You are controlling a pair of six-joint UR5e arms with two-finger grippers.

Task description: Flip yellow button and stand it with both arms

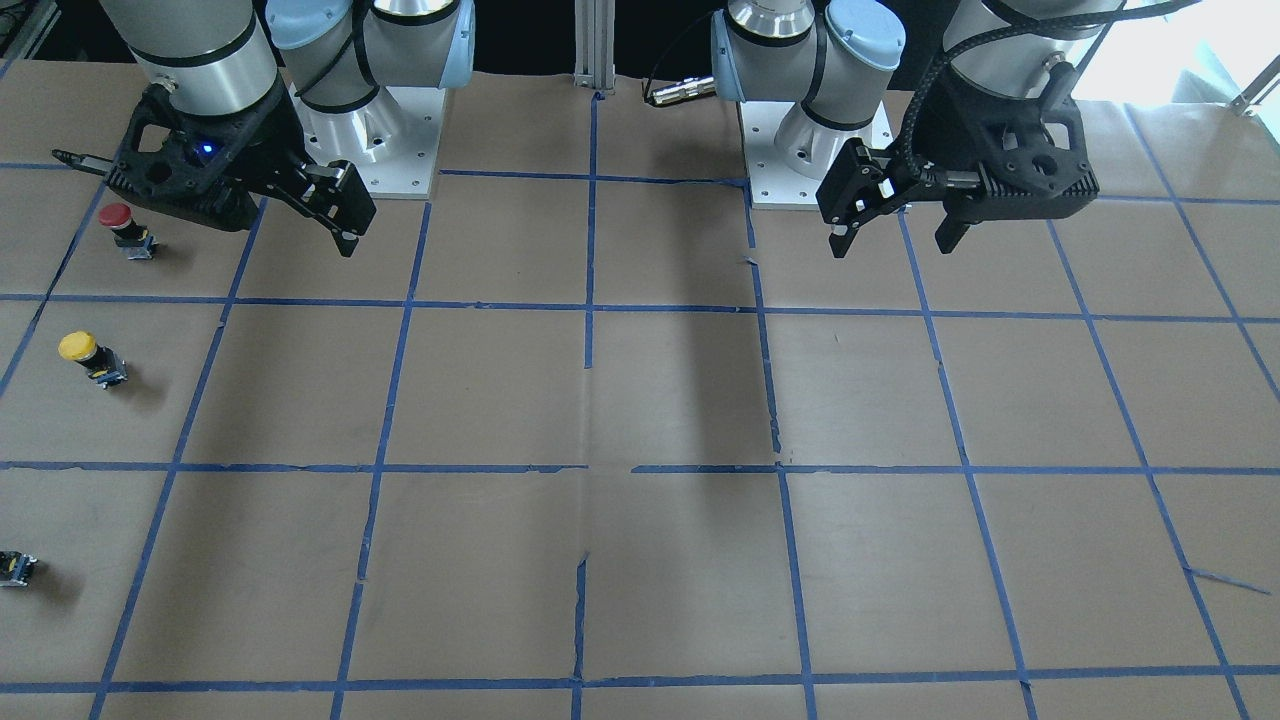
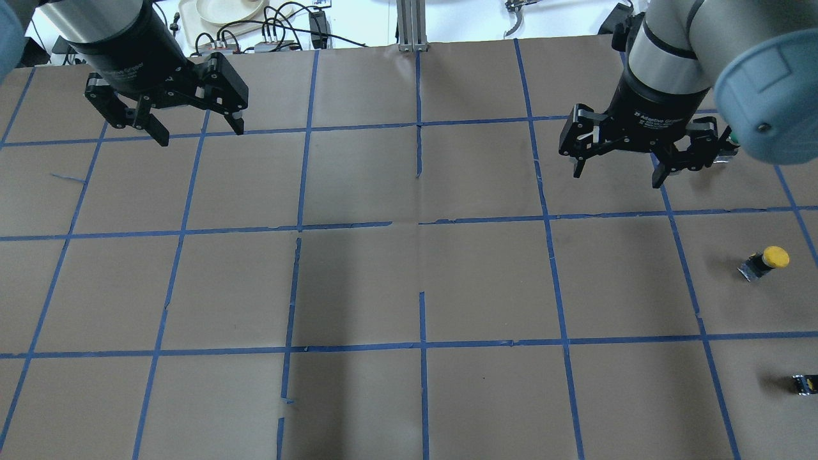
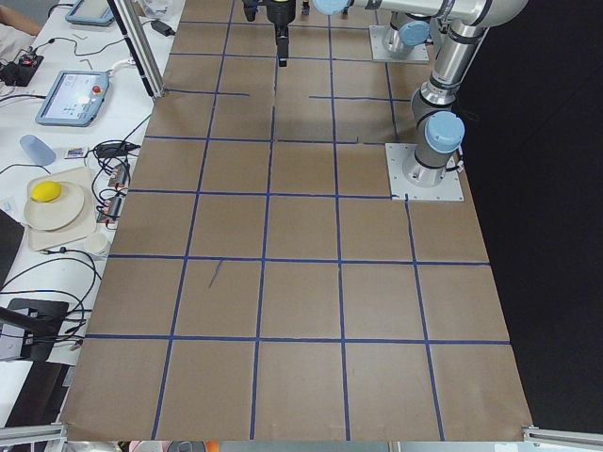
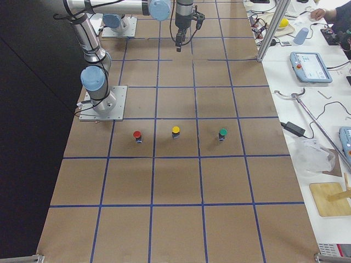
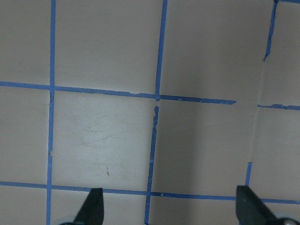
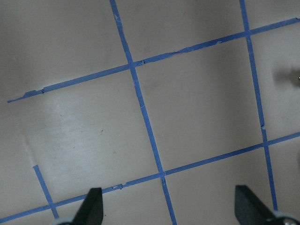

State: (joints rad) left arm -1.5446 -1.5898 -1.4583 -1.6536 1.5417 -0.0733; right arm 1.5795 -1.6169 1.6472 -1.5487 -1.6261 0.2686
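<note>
- The yellow button (image 2: 765,262) sits on the table (image 2: 358,281), far out on the robot's right side, alone in its taped square and touched by neither arm.
- In the exterior right view it is the middle one of a row of three. The red button (image 4: 137,135) is on the robot's side and the green button (image 4: 222,133) on the far side, each well apart from it.
- It appears to stand on its grey base with the yellow cap up. It is small and close to the frame edge in the front and overhead views, where it looks leaned, so its exact tilt is hard to judge.
- The right gripper (image 2: 617,177) hovers above the table with its jaws spread wide and nothing between them. The yellow button is in a neighbouring square, further right.
- The left gripper (image 2: 201,135) hangs over the opposite end of the table, its jaws also wide and empty, well apart from the button.
- Each wrist view shows only the dark tips of the jaws at the bottom edge, with the blue tape grid beneath.
- In the overhead view the green button is mostly hidden behind the right arm's light-blue joint cap (image 2: 767,83); only a sliver of green shows.
- A small dark base (image 2: 805,383) at the overhead view's right edge is cut by the frame, its cap out of sight.
- Another cut-off base (image 1: 15,568) lies at the front view's left edge.
</note>
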